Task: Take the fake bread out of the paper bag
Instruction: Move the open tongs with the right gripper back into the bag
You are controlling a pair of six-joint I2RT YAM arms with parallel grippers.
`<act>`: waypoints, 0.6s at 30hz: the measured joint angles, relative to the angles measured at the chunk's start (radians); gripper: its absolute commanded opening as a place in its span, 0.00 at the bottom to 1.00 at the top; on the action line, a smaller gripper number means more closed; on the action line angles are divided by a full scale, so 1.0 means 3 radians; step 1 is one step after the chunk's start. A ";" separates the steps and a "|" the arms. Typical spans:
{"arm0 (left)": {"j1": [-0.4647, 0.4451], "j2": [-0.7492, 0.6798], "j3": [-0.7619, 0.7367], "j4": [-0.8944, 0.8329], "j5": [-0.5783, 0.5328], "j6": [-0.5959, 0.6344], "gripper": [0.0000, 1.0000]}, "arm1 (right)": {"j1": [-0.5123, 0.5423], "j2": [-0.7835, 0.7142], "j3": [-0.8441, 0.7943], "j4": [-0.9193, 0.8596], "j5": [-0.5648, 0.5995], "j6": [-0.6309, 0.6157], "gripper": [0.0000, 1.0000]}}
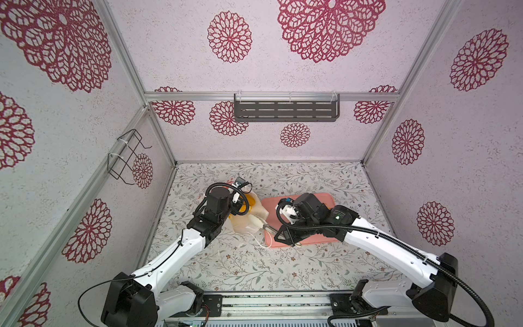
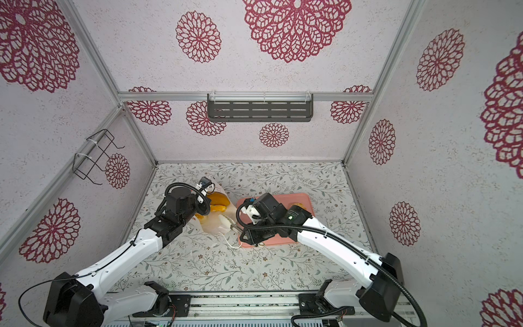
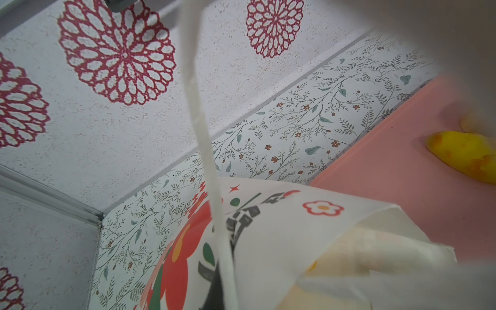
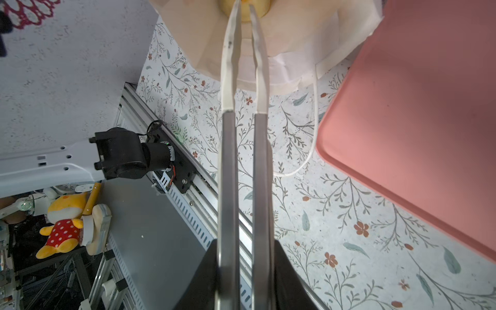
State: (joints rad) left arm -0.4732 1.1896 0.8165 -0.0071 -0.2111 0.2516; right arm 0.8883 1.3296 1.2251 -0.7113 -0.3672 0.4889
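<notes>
The white paper bag (image 1: 249, 225) (image 2: 212, 225) lies on its side at mid-table, its mouth facing the pink tray (image 1: 271, 203) (image 2: 302, 196). Golden fake bread (image 1: 250, 202) (image 2: 218, 202) shows inside it. My left gripper (image 1: 242, 203) (image 2: 208, 201) is shut on the bag's upper rim by the cord handle (image 3: 204, 145). My right gripper (image 1: 278, 233) (image 4: 245, 268) is shut on metal tongs (image 4: 228, 161) (image 1: 267, 226). Their white tips (image 4: 230, 53) reach into the bag mouth, just short of a bread (image 4: 244, 10). Another bread (image 3: 464, 153) (image 2: 298, 204) lies on the tray.
The bag's second cord handle (image 1: 261, 245) trails loose on the table beside the tray's near corner. A black wire rack (image 1: 127, 155) hangs on the left wall. A grey shelf (image 1: 285, 110) is fixed to the back wall. The arms' rail (image 1: 277, 303) runs along the front edge.
</notes>
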 measured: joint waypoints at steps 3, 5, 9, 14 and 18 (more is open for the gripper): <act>0.0000 -0.0001 0.0000 0.0000 0.0013 -0.0008 0.00 | 0.0000 0.0193 0.0156 0.0038 0.0067 -0.0003 0.30; 0.0000 -0.0001 0.0000 0.0000 0.0027 -0.0009 0.00 | 0.0000 0.0345 0.0309 0.0045 0.0117 -0.0025 0.31; -0.0001 -0.0006 0.0000 -0.0001 0.0046 -0.0009 0.00 | 0.0000 0.0651 0.0582 0.0023 0.0237 -0.0094 0.32; -0.0006 -0.0018 0.0000 -0.0001 0.0055 -0.0009 0.00 | -0.0001 0.1029 0.0868 -0.0150 0.0456 -0.0179 0.33; -0.0009 -0.0018 0.0000 -0.0005 0.0056 -0.0009 0.00 | -0.0004 0.1198 0.1019 -0.0329 0.0609 -0.0209 0.36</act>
State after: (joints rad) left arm -0.4759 1.1843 0.8165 -0.0086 -0.1944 0.2489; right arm 0.8871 1.6890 1.5307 -0.8101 -0.1844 0.4263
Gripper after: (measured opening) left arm 0.047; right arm 0.348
